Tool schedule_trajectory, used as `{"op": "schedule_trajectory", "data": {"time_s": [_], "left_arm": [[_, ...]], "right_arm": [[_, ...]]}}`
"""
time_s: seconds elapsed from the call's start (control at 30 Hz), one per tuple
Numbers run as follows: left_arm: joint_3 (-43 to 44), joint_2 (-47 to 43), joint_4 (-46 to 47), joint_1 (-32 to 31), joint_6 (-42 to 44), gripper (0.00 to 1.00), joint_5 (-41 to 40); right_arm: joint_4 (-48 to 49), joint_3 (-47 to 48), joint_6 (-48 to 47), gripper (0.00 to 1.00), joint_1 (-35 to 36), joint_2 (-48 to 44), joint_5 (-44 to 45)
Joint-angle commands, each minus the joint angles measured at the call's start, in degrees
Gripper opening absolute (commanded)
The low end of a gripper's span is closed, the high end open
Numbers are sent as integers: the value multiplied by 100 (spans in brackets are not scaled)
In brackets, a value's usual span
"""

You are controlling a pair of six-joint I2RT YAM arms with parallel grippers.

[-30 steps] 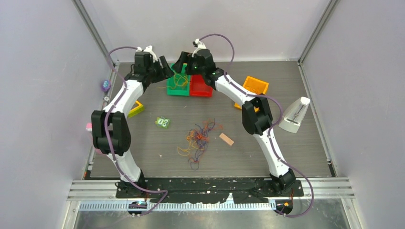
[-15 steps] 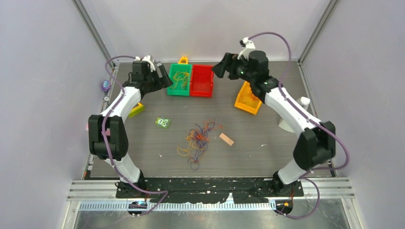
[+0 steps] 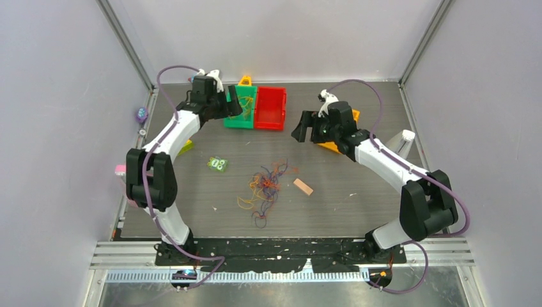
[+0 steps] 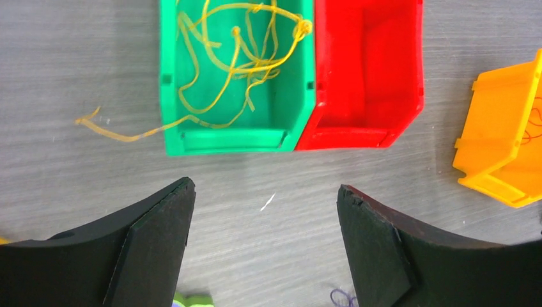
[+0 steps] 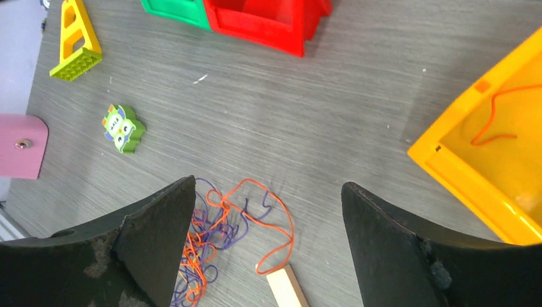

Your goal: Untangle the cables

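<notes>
A tangle of orange, purple and yellow cables (image 3: 265, 188) lies on the table's middle; it also shows in the right wrist view (image 5: 211, 236). A green bin (image 3: 241, 109) holds yellow cables (image 4: 243, 51), and one strand trails out over its left wall onto the table. The red bin (image 3: 270, 109) beside it is empty. The orange bin (image 5: 492, 160) holds one orange cable (image 5: 495, 121). My left gripper (image 3: 233, 102) is open and empty above the green bin's near edge (image 4: 265, 192). My right gripper (image 3: 305, 128) is open and empty, between the red bin and the tangle (image 5: 268, 185).
A wooden block (image 3: 303, 187) lies right of the tangle. A green owl tile (image 3: 218, 164) lies to its left. A yellow-green triangular piece (image 5: 75, 41) and a pink object (image 5: 19, 147) are at the left edge. A white wedge-shaped object (image 3: 399, 144) stands at the right.
My right arm swung from over the bins to the right, then came down toward the table's middle. My left gripper stayed at the green bin.
</notes>
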Motion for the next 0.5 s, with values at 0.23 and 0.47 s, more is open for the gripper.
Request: {"op": "schedule_trajectory", "data": {"time_s": [0.23,0.47], "left_arm": [[2420,1648,-1142,-336,470,82,-277],[3213,2407,-1222,-337,283,80,-60]], "right_arm": [[1247,-925,-130,88,-1,-765,266],[1603,-1218,-102,88,-6,-849,321]]}}
